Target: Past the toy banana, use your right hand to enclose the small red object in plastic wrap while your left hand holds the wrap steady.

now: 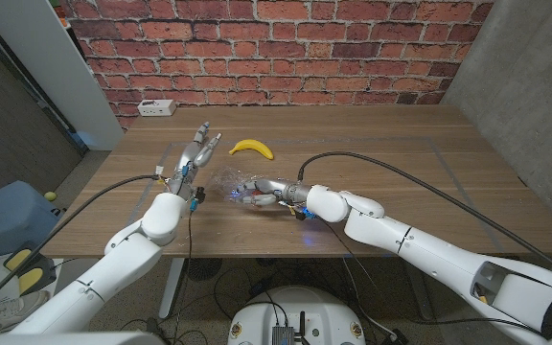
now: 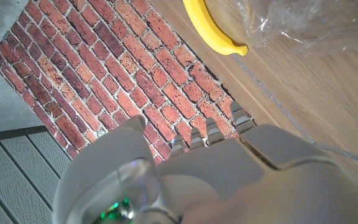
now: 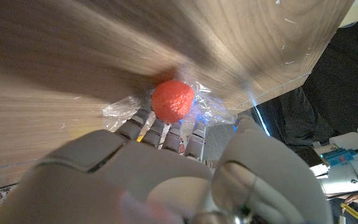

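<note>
A yellow toy banana (image 1: 253, 147) lies mid-table, with crinkled clear plastic wrap (image 1: 226, 178) on the table just in front of it. My right hand (image 1: 264, 189) lies over the wrap, fingers open beside the small red object (image 1: 253, 200). In the right wrist view the red object (image 3: 173, 100) sits at my fingertips (image 3: 156, 130) with wrap (image 3: 122, 108) bunched round it. My left hand (image 1: 195, 153) hovers at the wrap's left edge with fingers spread and holds nothing. The left wrist view shows the banana (image 2: 211, 28) and the wrap (image 2: 303, 22) beyond my left hand (image 2: 216, 171).
A white power strip (image 1: 157, 107) lies at the table's back left corner before the brick wall. A thin clear mat edge (image 1: 429, 144) outlines the middle of the wooden table (image 1: 429, 192). Black cables (image 1: 372, 165) trail from both arms.
</note>
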